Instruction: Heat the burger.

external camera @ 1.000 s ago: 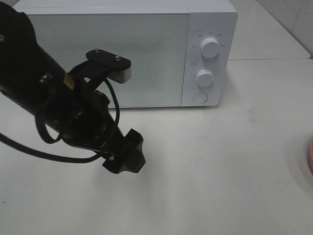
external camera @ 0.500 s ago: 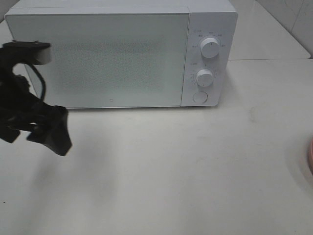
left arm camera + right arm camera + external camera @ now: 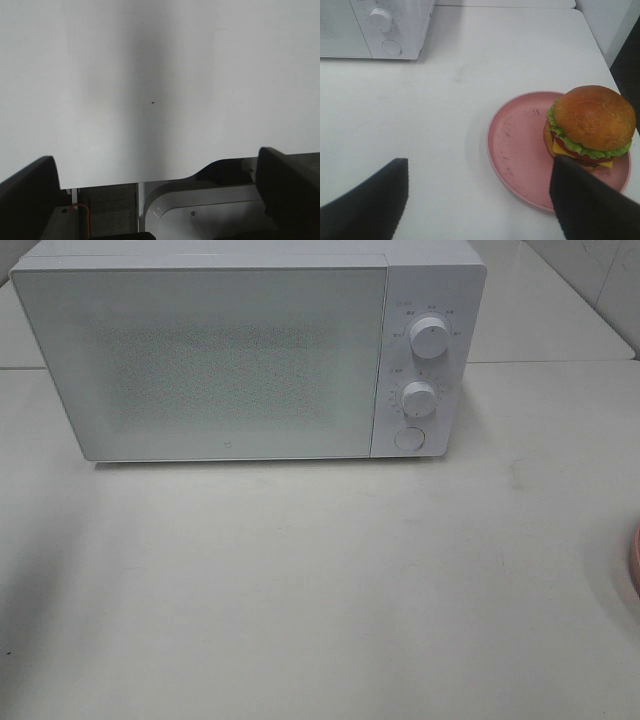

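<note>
One white microwave (image 3: pixel 250 350) with its door shut, one burger (image 3: pixel 590 127), one pink plate (image 3: pixel 520 150), all on a white table (image 3: pixel 350 590).

The burger sits on the plate's right side, at lower right of the right wrist view. The right gripper (image 3: pixel 477 200) and the left gripper (image 3: pixel 160 192) both stand open, empty.

The high camera is looking steeply down at the microwave (image 3: pixel 250 350), closed at twelve o'clock, with the pink plate (image 3: pixel 635 560) peeking in at three o'clock. The right wrist camera is hovering near the surface (image 3: pixel 445 100), sharing that plate and the microwave's knobs. The left wrist camera is facing bare surface closely.
</note>
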